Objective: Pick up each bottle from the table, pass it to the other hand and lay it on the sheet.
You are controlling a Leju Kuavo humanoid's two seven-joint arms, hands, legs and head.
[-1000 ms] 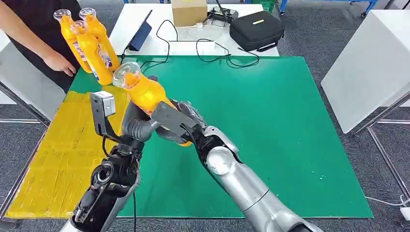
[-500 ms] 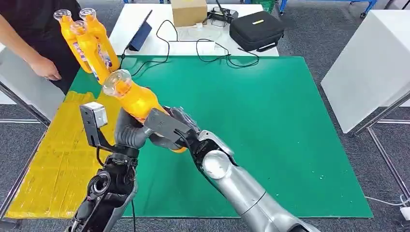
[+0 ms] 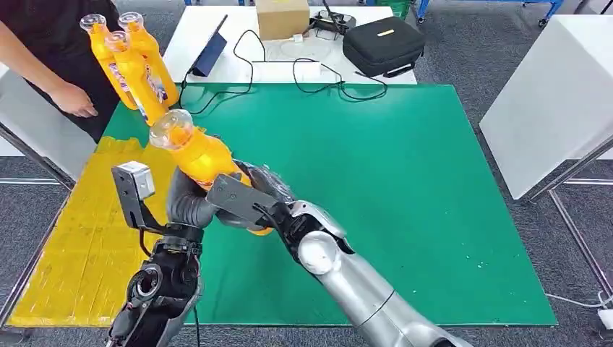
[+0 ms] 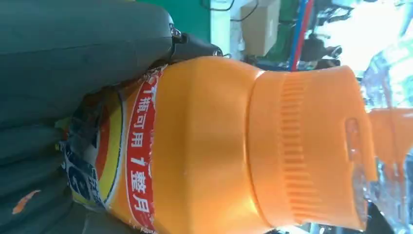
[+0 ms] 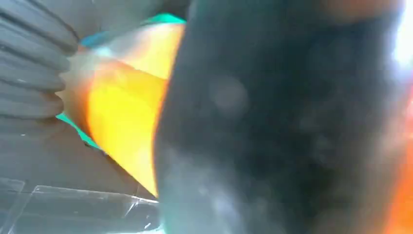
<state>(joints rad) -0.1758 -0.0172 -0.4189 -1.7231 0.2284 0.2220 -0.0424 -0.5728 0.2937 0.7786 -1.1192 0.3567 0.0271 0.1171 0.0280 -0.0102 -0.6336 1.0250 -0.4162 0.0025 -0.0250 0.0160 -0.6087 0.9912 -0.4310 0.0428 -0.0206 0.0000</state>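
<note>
You can count four orange bottles. One bottle (image 3: 196,153) is up in the air, tilted, with its clear cap pointing far and left. Both hands are on it. The left hand (image 3: 189,202) wraps round its lower body from the left. The right hand (image 3: 249,199) holds its low end from the right, with fingers curled over it. The bottle is above the line where the yellow sheet (image 3: 79,238) meets the green mat (image 3: 405,202) on the surface.

Three more bottles (image 3: 134,61) stand close together at the far left corner. A person's hand (image 3: 72,100) is just left of them.

The left wrist view shows you the held bottle's red and white label (image 4: 141,161) up close. The right wrist view is too blurry to tell much.
</note>
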